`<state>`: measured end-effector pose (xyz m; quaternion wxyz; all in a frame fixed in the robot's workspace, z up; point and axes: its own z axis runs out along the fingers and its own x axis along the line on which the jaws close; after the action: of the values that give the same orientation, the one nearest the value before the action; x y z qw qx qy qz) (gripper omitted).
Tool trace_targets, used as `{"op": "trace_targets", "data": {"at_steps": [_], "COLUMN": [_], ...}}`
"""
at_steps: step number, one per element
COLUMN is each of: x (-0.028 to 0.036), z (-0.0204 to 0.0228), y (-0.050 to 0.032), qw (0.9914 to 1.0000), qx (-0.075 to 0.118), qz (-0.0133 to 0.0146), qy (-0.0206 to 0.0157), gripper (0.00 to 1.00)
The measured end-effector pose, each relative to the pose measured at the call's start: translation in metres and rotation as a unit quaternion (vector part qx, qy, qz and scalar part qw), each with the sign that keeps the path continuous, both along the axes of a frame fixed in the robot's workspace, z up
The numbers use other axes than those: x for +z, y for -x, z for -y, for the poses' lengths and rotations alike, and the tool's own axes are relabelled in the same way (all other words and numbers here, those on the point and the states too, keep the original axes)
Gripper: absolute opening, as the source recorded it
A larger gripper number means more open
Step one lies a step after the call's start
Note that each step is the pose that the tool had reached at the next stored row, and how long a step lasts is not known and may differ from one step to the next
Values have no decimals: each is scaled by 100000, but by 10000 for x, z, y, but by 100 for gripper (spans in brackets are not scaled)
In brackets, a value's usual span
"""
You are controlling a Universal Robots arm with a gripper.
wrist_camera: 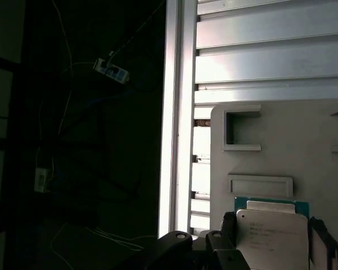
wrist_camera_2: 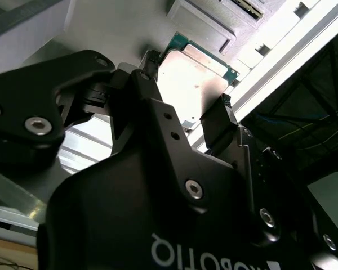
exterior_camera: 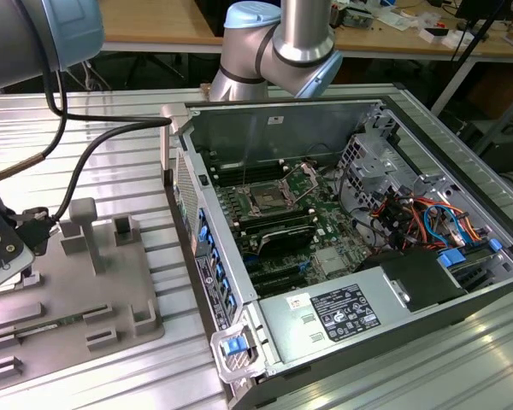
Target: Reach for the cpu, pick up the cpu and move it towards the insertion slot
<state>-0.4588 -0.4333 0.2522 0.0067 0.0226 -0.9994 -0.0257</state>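
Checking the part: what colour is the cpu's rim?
Green; the cpu shows best in the first wrist view.

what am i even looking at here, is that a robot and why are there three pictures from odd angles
Yes, it is a robot arm, working beside an open computer case on a ribbed metal table. The exterior view comes from a camera standing off the arm and takes in the whole scene. The two wrist views come from cameras riding on the arm, looking along its gripper. At the exterior view's left lies a grey parts tray, and the gripper is over it. In both wrist views its two black fingers are closed on the cpu, a flat silvery chip with a green rim. Whether the chip is lifted off the tray cannot be told. The insertion slot, a square metal socket, sits on the board inside the case.
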Motion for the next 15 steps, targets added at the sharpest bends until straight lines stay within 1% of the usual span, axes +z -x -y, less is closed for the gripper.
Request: {"op": "trace_targets", "data": {"at_steps": [12,15], "x": [0,25], "z": [0,0], "y": [-2,-2], "qw": [100000,100000], "qx": [2,-2], "qz": [0,2], "qy": [-2,-1], "gripper": [55,55]}}
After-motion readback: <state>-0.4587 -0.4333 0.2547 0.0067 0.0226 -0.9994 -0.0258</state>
